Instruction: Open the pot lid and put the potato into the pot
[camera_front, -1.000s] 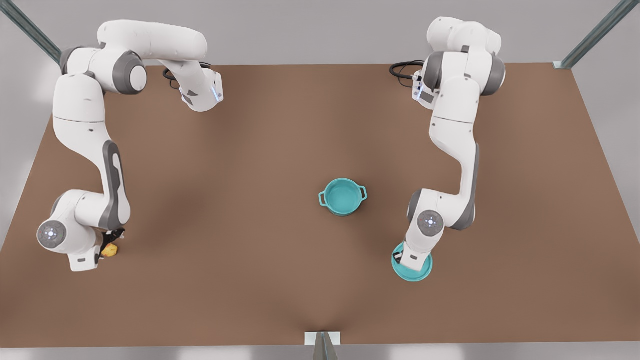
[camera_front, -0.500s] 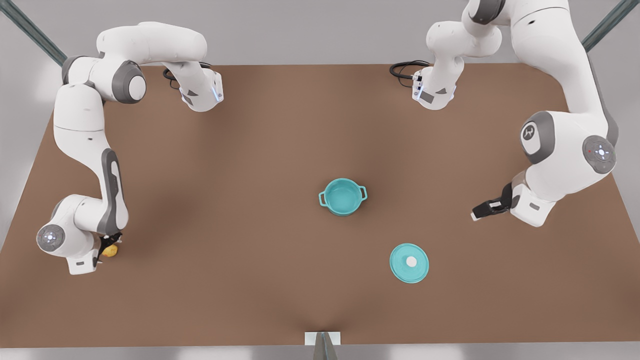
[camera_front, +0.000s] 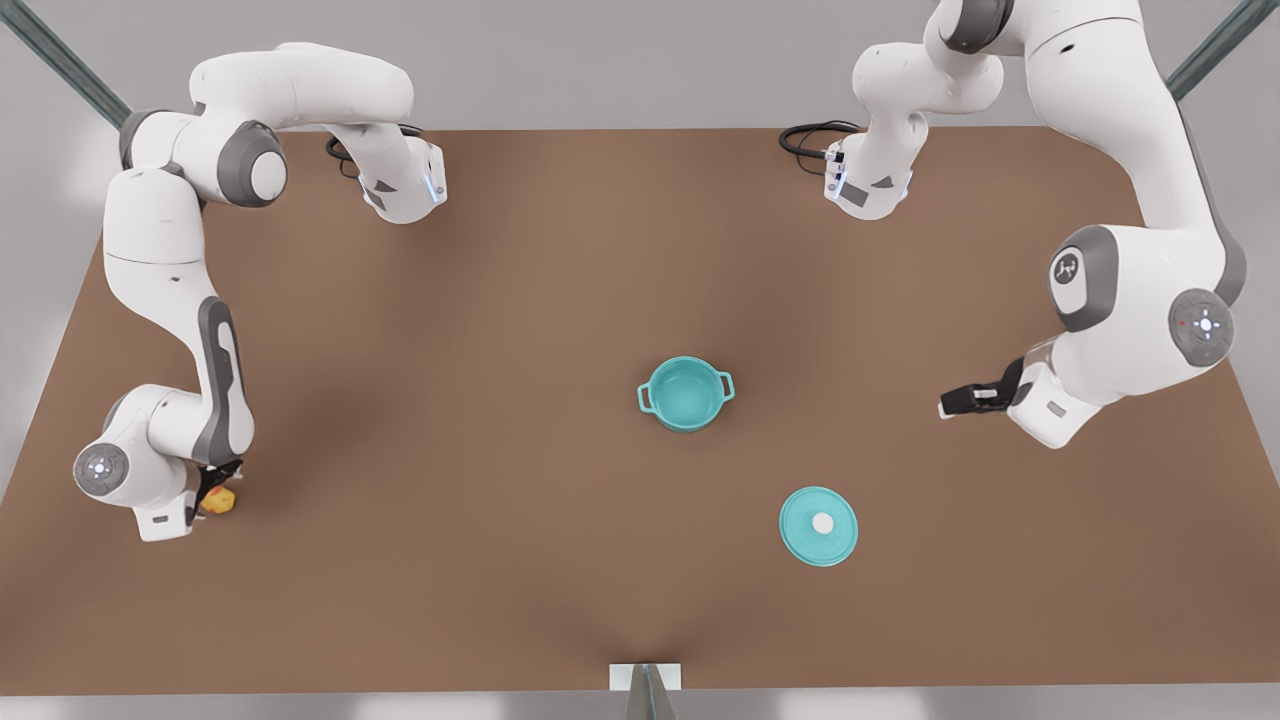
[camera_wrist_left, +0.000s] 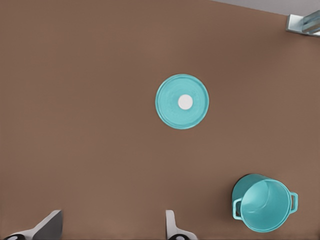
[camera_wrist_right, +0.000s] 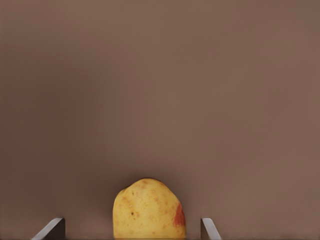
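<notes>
1. The potato (camera_front: 220, 499) lies on the brown table (camera_front: 500, 520) at the far left of the front view, near the table's near-left corner. It is a small lumpy yellow-orange lump with a reddish patch on one side (camera_wrist_right: 148, 209).
2. The right gripper (camera_front: 208, 492) is at the potato. In the right wrist view its two fingertips (camera_wrist_right: 51, 228) stand on either side of the potato with a gap to each, so the jaws are open and do not hold it.
3. The pot (camera_front: 685, 393) stands upright near the middle of the table, well apart from the potato. It is teal inside and outside, with two small loop handles, and it is uncovered.
4. The pot lid (camera_front: 819, 525), a flat teal disc with a white knob, lies on the table nearer to the camera and to the right of the pot, not touching it.
5. The left gripper (camera_front: 952, 403) hangs over the table on the front view's right, apart from pot and lid. Its fingers (camera_wrist_left: 172, 227) are spread wide and hold nothing.
6. Nothing lies on the table between the potato and the pot.
</notes>
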